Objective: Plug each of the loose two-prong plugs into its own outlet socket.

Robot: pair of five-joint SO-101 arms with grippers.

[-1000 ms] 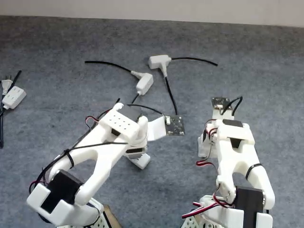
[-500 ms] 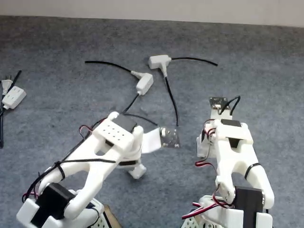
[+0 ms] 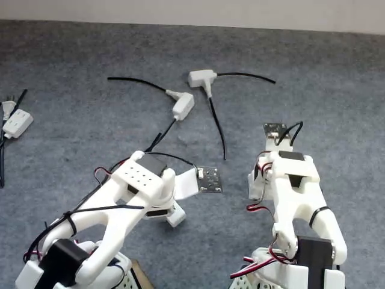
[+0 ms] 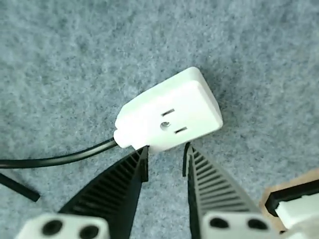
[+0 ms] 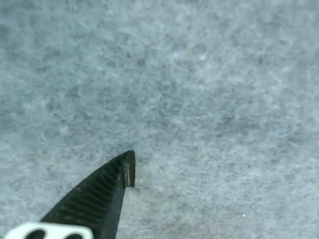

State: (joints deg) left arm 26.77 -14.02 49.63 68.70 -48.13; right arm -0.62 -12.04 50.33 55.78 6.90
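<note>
At the far left of the grey carpet (image 3: 72,72) lies a white socket block (image 3: 17,123). The left gripper (image 4: 166,154) is a little open and has hold of nothing. Its two dark fingertips (image 4: 144,158) stand just beside the near edge of another outlet socket (image 4: 169,118), where the black cord (image 4: 60,159) comes out. We cannot tell if they touch it. Farther off lie two plugs, each already plugged into a white socket. The right gripper (image 5: 128,169) is over bare carpet; it is fully open.
</note>
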